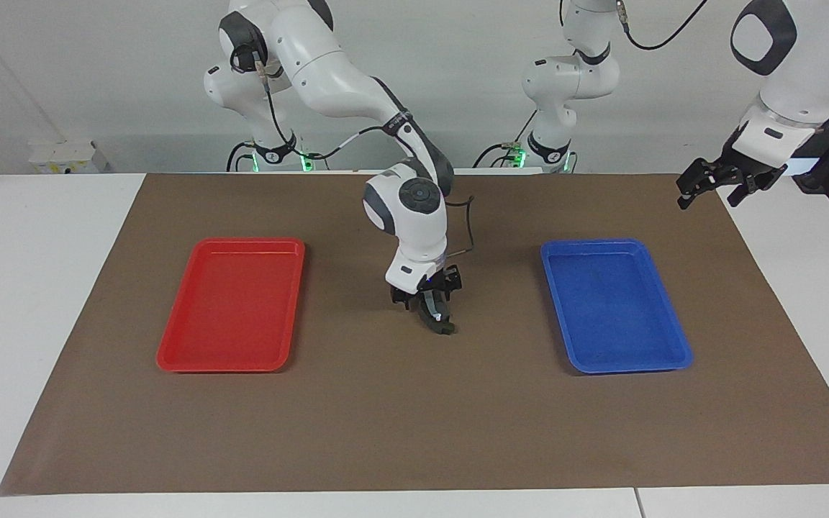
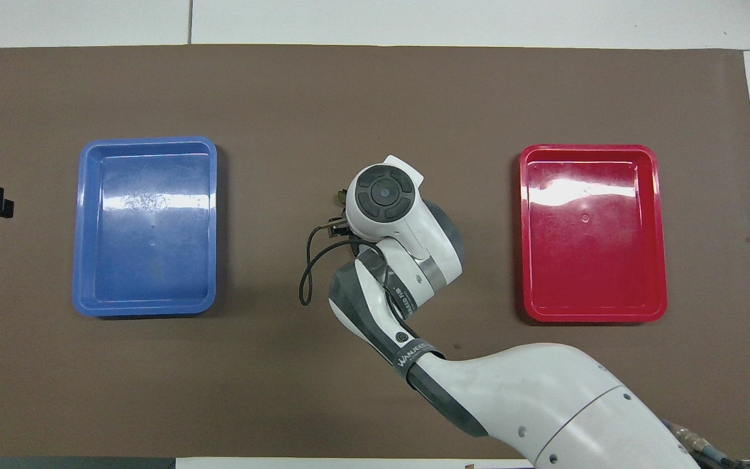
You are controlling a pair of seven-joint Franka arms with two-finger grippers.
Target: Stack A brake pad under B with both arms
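B (image 1: 438,317), a dark narrow piece with a greyish face and a knobby dark end, lies on the brown mat (image 1: 414,417) midway between the two trays. My right gripper (image 1: 427,296) hangs just over it, open, with its fingers spread to either side of the piece's upper end. No separate A brake pad shows; whatever lies beneath B is hidden. In the overhead view the right wrist (image 2: 383,192) covers both the gripper and B. My left gripper (image 1: 718,185) waits open in the air over the mat's corner at the left arm's end.
A red tray (image 1: 233,363) sits toward the right arm's end and a blue tray (image 1: 619,363) toward the left arm's end; neither holds anything. A black cable (image 2: 306,267) loops off the right wrist. Bare white table (image 1: 33,288) surrounds the mat.
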